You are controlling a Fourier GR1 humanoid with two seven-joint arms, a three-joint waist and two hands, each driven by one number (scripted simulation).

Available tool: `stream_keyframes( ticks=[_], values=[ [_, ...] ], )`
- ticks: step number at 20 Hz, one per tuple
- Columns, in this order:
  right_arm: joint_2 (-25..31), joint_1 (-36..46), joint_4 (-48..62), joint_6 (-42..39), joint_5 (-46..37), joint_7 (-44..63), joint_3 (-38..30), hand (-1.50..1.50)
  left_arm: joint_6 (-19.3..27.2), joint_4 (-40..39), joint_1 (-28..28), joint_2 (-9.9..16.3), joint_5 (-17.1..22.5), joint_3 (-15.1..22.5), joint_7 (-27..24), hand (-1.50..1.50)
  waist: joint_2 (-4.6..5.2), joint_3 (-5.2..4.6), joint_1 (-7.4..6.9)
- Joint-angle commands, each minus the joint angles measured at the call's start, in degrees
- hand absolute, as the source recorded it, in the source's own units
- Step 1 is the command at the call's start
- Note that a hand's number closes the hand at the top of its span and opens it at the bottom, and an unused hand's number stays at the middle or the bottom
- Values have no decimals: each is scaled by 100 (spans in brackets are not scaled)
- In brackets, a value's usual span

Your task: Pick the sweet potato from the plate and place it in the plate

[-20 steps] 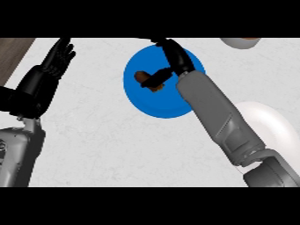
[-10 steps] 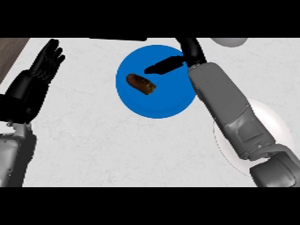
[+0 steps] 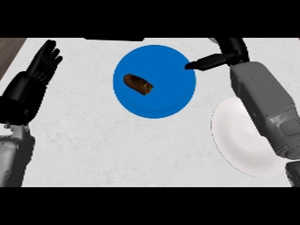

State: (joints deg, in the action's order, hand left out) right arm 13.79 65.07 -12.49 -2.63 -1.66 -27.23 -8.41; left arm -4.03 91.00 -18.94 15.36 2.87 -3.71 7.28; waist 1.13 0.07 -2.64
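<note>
While my right hand hangs over the right rim of the round blue plate, thumb pointing left and nothing in its hold, the small brown sweet potato lies apart from it near the plate's middle. A round white plate sits under my right forearm on the pale bench. My left hand rests open at the left, fingers up.

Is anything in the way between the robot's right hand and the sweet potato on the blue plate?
No, nothing visible. The right hand is at the blue plate's right rim, and only bare plate lies between it and the sweet potato. The white plate sits right beside the blue one, partly under the forearm.
</note>
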Motion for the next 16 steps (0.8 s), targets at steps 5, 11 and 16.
stream_keyframes(
  ticks=[5, 11, 16],
  values=[
    [959, -228, 253, -911, -70, -525, -87, -150, -141, 232, 214, 87, 86, -105, 11, 0, 4, 3, -40],
    [1210, -438, 414, -1138, -242, -964, -18, -150, -183, -156, 235, -31, -44, -24, -414, 0, 54, 6, -84],
    [1618, -597, 436, -1153, -350, -1253, -6, -150, -148, 101, 5, 88, 10, -132, 25, 0, 26, 10, -78]
  ],
)
